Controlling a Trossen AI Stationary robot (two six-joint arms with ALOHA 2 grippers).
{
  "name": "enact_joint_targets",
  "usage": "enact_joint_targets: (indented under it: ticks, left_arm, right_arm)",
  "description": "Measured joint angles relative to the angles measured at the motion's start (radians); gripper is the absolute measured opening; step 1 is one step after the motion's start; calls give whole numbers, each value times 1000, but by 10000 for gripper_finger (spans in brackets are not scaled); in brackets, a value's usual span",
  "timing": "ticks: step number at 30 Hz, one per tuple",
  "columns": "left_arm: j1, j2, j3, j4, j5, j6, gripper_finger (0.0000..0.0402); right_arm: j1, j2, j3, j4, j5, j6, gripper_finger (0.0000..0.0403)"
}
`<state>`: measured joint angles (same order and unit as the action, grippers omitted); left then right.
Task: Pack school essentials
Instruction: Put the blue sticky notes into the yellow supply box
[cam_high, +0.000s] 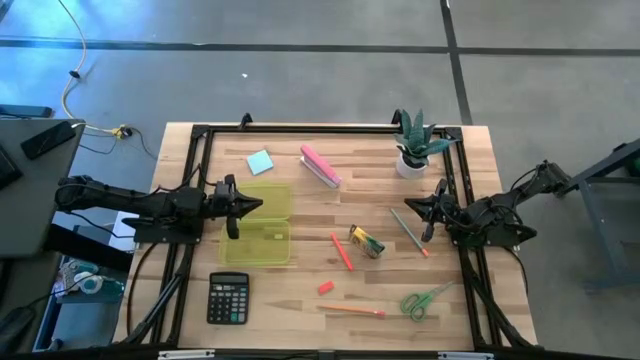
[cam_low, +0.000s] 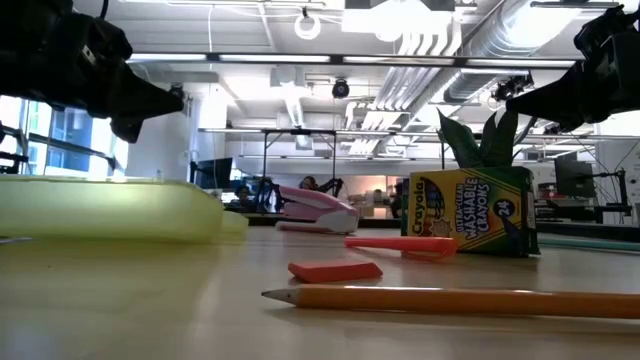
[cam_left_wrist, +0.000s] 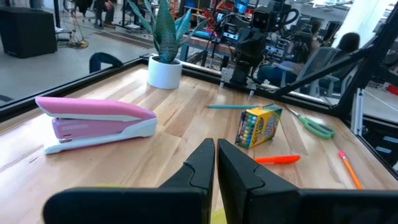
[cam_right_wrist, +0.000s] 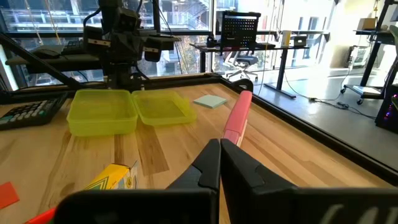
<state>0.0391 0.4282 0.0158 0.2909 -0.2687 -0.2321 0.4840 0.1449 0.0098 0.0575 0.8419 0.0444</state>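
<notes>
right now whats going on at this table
Nothing is being handled yet. The left gripper hovers shut over the open yellow-green case, and the right gripper waits shut at the table's right side. The note pad, crayon box, marker, eraser, pencils and scissors all lie loose on the table, outside the case.

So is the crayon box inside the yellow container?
No, the crayon box lies on the bare table, apart from the container.
</notes>
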Motion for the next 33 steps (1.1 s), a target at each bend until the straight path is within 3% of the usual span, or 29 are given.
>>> enact_joint_targets:
  ticks: [33]
  left_arm:
    - [0, 0, 0, 21, -33, -27, 9]
  right_arm:
    - [0, 0, 0, 1, -7, 0, 0]
